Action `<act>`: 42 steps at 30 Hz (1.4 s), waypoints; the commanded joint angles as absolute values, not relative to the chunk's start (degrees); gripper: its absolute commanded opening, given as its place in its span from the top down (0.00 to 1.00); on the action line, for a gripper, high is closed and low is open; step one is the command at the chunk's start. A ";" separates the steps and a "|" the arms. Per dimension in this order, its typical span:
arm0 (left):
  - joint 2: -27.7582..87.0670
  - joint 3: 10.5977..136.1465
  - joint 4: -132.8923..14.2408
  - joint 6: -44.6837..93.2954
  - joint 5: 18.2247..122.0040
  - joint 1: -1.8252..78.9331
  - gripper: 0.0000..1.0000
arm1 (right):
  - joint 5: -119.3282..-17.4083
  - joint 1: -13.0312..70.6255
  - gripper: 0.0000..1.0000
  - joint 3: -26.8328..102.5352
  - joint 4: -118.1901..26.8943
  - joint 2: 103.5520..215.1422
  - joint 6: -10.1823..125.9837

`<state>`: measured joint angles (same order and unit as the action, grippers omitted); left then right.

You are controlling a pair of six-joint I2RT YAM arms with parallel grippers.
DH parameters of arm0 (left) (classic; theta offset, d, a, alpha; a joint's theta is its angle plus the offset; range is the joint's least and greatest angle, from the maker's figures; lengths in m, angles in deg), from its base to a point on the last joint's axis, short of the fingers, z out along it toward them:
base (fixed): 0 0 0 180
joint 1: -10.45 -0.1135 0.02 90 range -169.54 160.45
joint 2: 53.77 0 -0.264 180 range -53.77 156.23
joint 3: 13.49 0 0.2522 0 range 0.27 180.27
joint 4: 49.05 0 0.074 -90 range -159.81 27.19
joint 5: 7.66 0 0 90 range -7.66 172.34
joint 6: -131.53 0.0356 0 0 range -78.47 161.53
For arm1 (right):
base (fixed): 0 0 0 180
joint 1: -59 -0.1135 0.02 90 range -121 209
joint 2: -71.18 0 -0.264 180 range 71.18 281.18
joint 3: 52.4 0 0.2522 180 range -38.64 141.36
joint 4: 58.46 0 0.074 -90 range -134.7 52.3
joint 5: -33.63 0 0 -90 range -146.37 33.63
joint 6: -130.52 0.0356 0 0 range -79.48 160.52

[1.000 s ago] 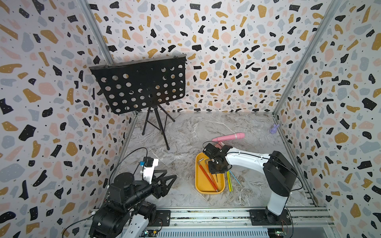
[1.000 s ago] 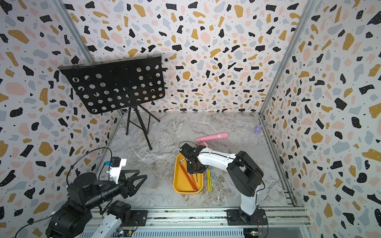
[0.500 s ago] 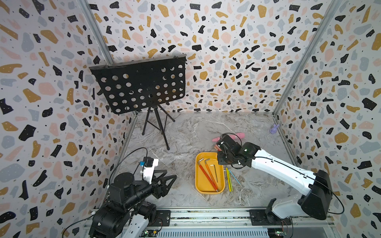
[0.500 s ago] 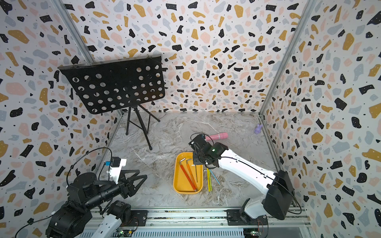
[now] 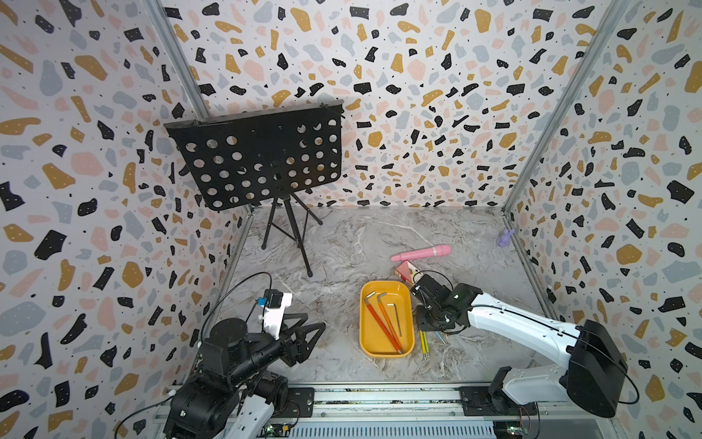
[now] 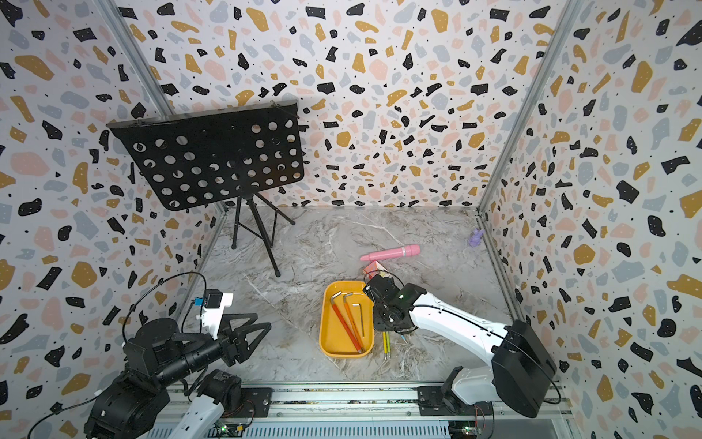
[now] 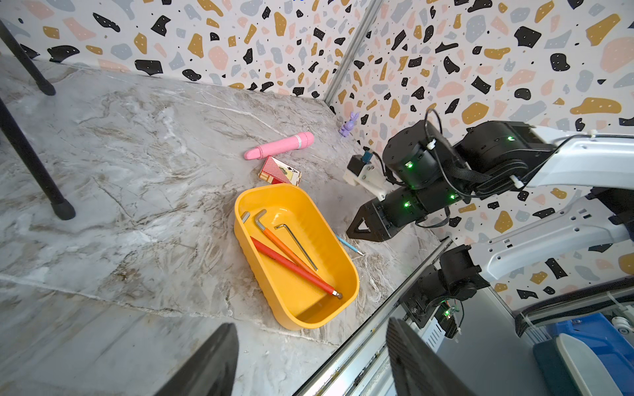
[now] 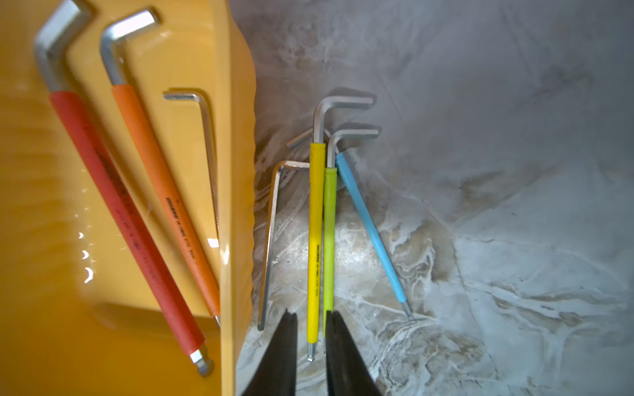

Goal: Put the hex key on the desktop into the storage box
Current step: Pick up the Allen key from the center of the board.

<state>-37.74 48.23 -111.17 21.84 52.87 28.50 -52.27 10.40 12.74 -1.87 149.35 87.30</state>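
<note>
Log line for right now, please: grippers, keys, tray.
right gripper: open, astride yellow key on desktop | left gripper: open, empty | tray: red key, orange key, bare key inside | task: unfinished

Non-task items: black perforated music stand point(image 5: 258, 156) at rear; pink cylinder point(image 5: 421, 252) just beside small card box point(image 5: 405, 270) (red-patterned face); purple figurine point(image 5: 505, 237) against wall.

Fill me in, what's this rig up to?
The right hand is down over the hex keys lying on the desktop beside the storage box. It straddles the end of the yellow key and is not visibly clamped. The box already holds a red key, an orange key and a bare steel key. A green key, a blue key and a second bare key wait outside. The left hand sits open, away from it all.
</note>
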 commanded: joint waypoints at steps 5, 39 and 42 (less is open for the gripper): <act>-37.77 47.85 -108.42 22.54 52.39 28.27 0.28 | -54.64 10.92 0.77 10.28 -5.75 152.54 87.78; -38.02 47.82 -108.34 22.58 52.44 28.24 0.28 | -55.78 12.08 0.76 9.36 -9.63 160.56 88.25; -38.00 47.82 -108.36 22.54 52.38 28.29 0.28 | -55.41 12.07 0.77 9.57 -9.58 161.00 88.27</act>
